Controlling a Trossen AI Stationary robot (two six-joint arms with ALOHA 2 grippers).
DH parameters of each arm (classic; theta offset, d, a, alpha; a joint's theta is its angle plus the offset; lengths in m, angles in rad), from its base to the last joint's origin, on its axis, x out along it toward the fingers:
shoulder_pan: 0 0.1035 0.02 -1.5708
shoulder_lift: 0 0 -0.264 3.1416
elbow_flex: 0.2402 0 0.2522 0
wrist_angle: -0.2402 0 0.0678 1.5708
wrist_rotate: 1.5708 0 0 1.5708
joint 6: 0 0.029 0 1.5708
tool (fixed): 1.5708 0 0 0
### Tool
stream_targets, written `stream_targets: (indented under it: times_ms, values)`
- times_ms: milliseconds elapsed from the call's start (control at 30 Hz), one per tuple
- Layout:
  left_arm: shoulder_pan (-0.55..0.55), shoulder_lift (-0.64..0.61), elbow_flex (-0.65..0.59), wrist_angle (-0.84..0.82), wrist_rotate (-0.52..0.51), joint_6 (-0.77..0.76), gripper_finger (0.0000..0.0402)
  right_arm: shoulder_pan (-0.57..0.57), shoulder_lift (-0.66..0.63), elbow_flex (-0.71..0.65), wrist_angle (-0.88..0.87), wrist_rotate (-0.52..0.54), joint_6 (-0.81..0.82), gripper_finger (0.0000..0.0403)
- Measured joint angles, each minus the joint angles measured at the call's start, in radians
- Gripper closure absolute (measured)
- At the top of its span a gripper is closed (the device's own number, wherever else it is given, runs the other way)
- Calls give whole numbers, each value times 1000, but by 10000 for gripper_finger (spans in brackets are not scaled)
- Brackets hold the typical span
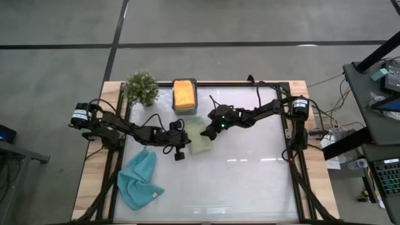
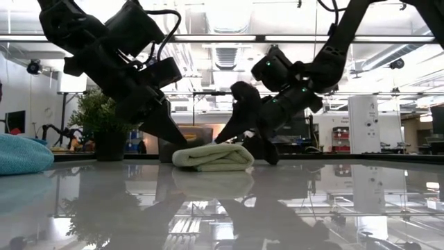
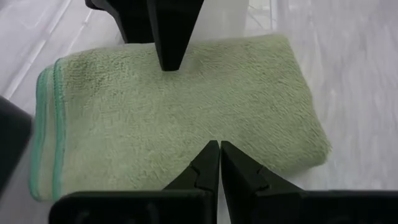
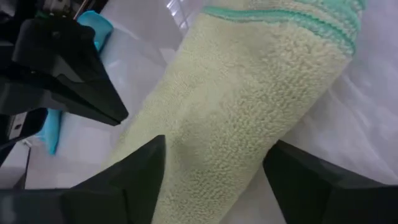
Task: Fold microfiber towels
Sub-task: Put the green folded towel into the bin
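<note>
A sage green microfiber towel [image 1: 201, 137], folded into a thick pad, lies flat on the white table top near its middle. My left gripper [image 3: 219, 149] comes at it from the table's left, shut, its tips at the pad's left side [image 2: 182, 143]. My right gripper [image 4: 214, 180] reaches in from the right, open, with one finger [image 4: 140, 177] over the pad and the other just off its right edge. A light blue towel [image 1: 140, 180] lies crumpled at the near left. An orange towel [image 1: 184, 92] sits folded in a dark grey box at the back. My left gripper's shut fingertips [image 3: 210, 155] meet the top of the green pad [image 3: 186, 134] close to its left edge, slanting down from the table's left. The pad lies flat on the table. My right gripper stands astride the pad's right edge; I cannot tell whether its fingers [image 4: 298, 180] touch the cloth.
A small potted plant [image 1: 141, 87] stands at the back left, beside the grey box [image 1: 184, 107]. The table's black frame rails [image 1: 289, 134] run along its sides. Bare white table top [image 1: 250, 175] stretches to the near right of the pad.
</note>
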Motion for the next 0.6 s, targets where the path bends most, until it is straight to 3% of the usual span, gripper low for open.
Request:
stream_targets:
  times_ms: [200,333,467,600]
  values:
    - [0,0,-12,26,0,0,400,2,15,11,8,-4,-4,244]
    - [0,0,-16,44,2,-1,400,3,20,11,12,2,0,281]
    - [5,0,-28,44,3,-2,400,2,20,12,14,0,29,281]
    - [14,0,-44,48,4,-24,400,2,20,12,12,-1,47,250]
